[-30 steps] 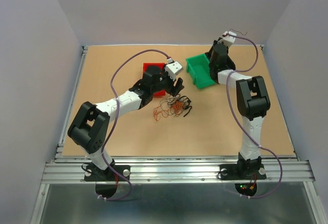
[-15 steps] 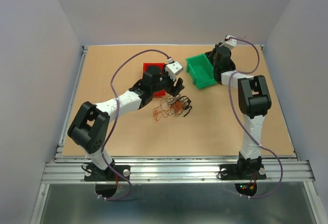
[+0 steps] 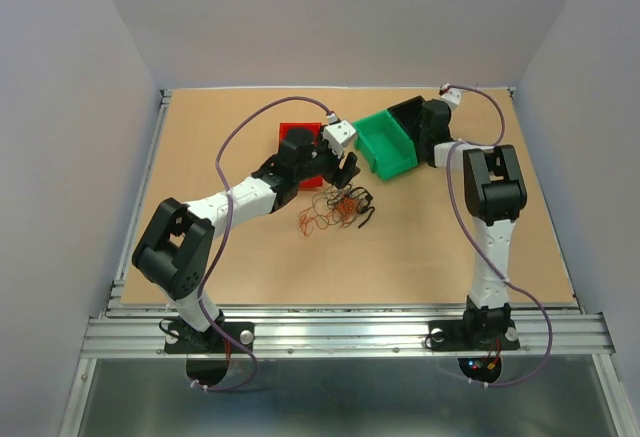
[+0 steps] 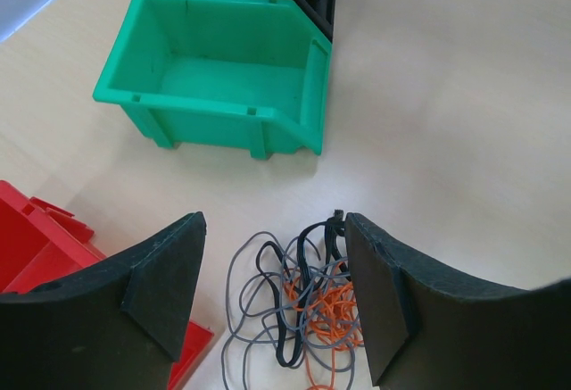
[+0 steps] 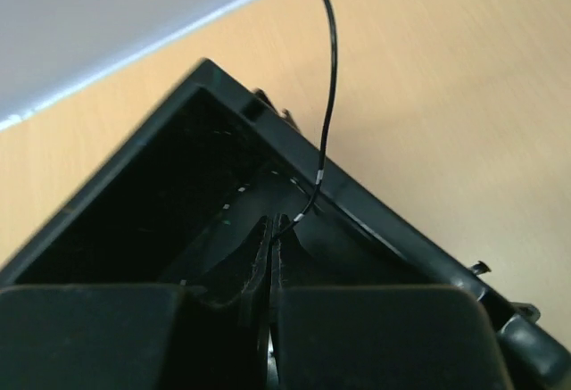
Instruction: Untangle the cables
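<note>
Right wrist view: right fingers (image 5: 223,336), clamped on a freed thin black wire (image 5: 326,95), have lowered into the black plastic bin (image 5: 357,204); left fingers (image 4: 165,283) gape over the remaining orange-and-black wire tangle (image 4: 308,305).

The green bin (image 4: 223,78) is smooth moulded plastic with a soft sheen. The red bin (image 4: 36,256) looks alike, and the black bin (image 5: 143,194) duller. The desk (image 4: 464,140) is pale, wood-look board, smooth and matt. The cables (image 4: 303,319) and a black wire (image 5: 326,95) have smooth thin sheathing. The left gripper (image 4: 272,296) has matt black plastic jaws. The rails (image 3: 340,335) are brushed metal.
</note>
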